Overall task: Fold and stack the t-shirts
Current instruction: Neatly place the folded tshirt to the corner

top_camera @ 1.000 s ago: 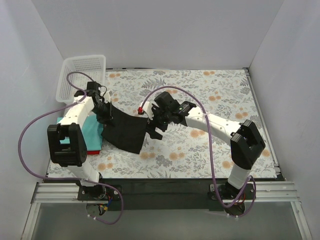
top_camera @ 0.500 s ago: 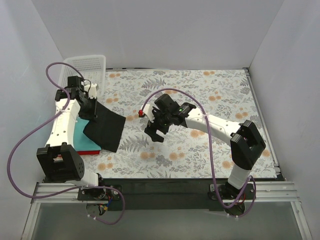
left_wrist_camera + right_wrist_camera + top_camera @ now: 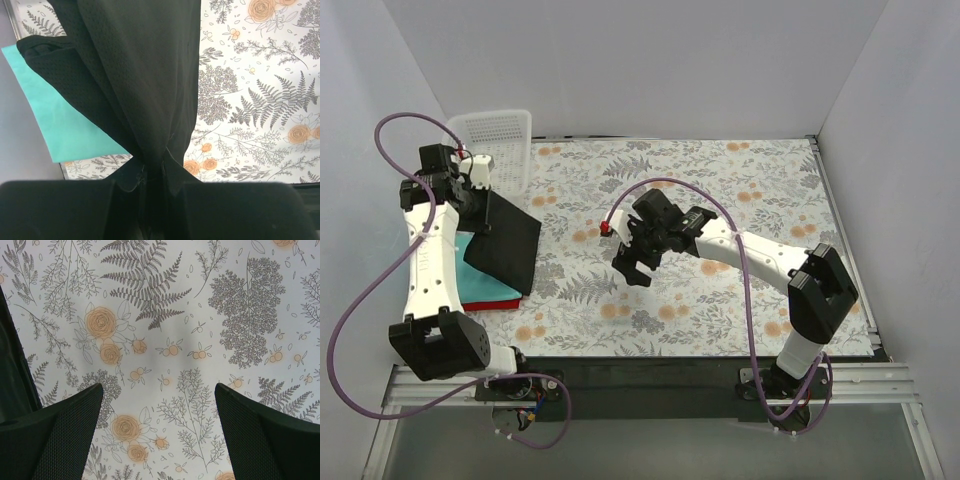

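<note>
The folded black t-shirt (image 3: 506,243) hangs from my left gripper (image 3: 480,212), which is shut on its top edge. It hangs over the left side of the table, above a teal t-shirt (image 3: 460,256) that lies on a red one (image 3: 492,303). In the left wrist view the black cloth (image 3: 140,75) bunches into the shut jaws of the left gripper (image 3: 152,200), and the teal shirt (image 3: 65,125) lies below on the left. My right gripper (image 3: 630,265) hovers open over the table's middle. The right gripper (image 3: 159,405) has only the floral tablecloth between its fingers.
A white lattice basket (image 3: 496,140) stands at the back left corner, just behind the left gripper. The floral tablecloth (image 3: 740,200) covers the table. White walls close in the left, back and right sides.
My left arm has swung left and back with the black t-shirt, carrying it further over the teal and red stack. The right gripper stayed open, shifting only slightly.
</note>
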Controlling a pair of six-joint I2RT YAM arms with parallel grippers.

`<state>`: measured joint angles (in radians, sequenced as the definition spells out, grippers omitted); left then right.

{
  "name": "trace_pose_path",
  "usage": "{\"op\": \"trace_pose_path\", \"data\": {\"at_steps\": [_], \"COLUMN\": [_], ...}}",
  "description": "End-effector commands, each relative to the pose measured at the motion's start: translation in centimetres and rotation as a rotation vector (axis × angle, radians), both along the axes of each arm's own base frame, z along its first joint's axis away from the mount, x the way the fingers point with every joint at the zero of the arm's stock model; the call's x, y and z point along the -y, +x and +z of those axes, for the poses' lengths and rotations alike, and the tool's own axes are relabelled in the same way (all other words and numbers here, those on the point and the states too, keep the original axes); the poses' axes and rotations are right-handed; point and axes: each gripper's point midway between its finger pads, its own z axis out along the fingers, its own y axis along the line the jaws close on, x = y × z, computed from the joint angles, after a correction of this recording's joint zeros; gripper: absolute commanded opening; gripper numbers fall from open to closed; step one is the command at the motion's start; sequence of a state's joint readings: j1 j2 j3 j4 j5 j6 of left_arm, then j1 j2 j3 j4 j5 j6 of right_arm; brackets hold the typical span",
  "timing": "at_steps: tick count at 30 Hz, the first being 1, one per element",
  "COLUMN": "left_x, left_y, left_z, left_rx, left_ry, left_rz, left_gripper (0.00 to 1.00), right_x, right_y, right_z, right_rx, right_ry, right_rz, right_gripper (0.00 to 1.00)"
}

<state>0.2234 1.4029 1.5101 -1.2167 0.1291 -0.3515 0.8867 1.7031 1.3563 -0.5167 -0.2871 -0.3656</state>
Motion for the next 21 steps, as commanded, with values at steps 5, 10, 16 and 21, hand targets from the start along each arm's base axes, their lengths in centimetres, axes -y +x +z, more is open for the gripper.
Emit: {"op": "trace_pose_path", "data": {"at_steps": [5,10,16,21], "left_x": [-0.7,-1.8,-4.2,-5.9], "left_y": [-1.1,-1.2,-1.3,-0.4], "left_z": [3.3,2.9,0.9,-0.6], "left_rx": [0.074,0.059,0.036,0.035], "left_ry": [0.019,0.027,0.054,0.071], "left_rz": [-0.055,-0.057,-0.042,-0.05], "left_gripper": [0.0,0.0,0.0,0.0], "right_x": [0.3,0.3,0.3,0.1], "right_y": [-0.5,-0.5,-0.4,-0.5], "right_z": [1.5,1.4,1.3,1.2], "right_rx": [0.02,0.022,0.013,0.004], "right_ry": [0.031,0.027,0.022,0.018], "right_rz": [0.001,-0.001,-0.002,0.001], "right_gripper": [0.98,0.98,0.98,0.98]}}
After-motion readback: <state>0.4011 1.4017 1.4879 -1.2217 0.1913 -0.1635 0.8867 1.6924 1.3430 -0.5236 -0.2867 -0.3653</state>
